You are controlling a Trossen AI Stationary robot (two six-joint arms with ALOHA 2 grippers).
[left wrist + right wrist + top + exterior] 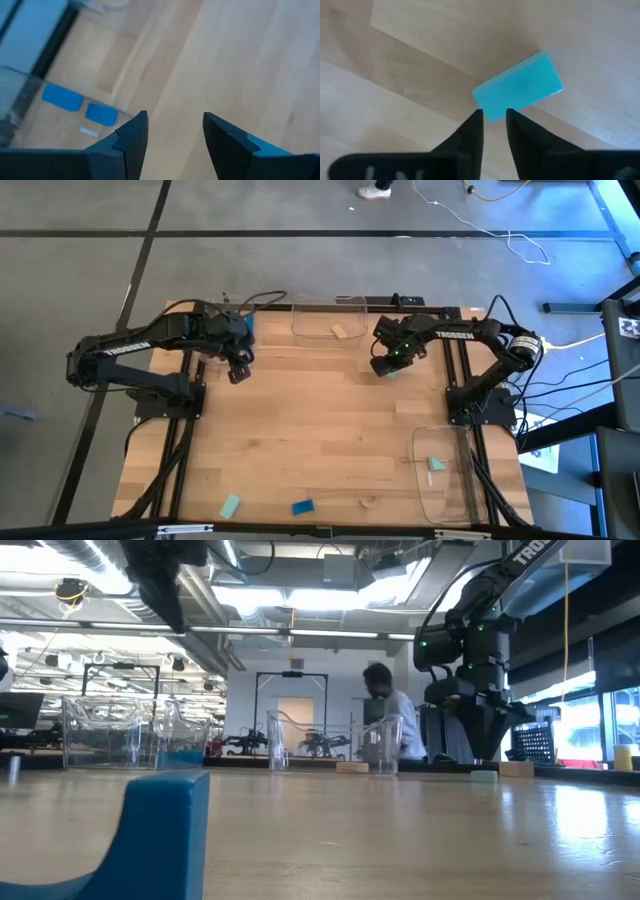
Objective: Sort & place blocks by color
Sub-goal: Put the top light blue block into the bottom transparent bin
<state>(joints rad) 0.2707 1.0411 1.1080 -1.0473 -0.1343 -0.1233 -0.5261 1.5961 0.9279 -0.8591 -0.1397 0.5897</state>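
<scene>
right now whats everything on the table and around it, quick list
mint blocks: three seen; one under the right gripper, one at the near edge, one in the right tray
blue blocks: three seen; one at the near edge, two in the left tray
tan blocks: two seen; one in the far tray, one at the near edge
trays: three, clear; left, far, right
table: one, pale wood
person: one, white top, in the room behind
left gripper: open, raised beside the left tray
right gripper: fingers narrowly apart, at one end of a mint block, no grip to be seen
</scene>
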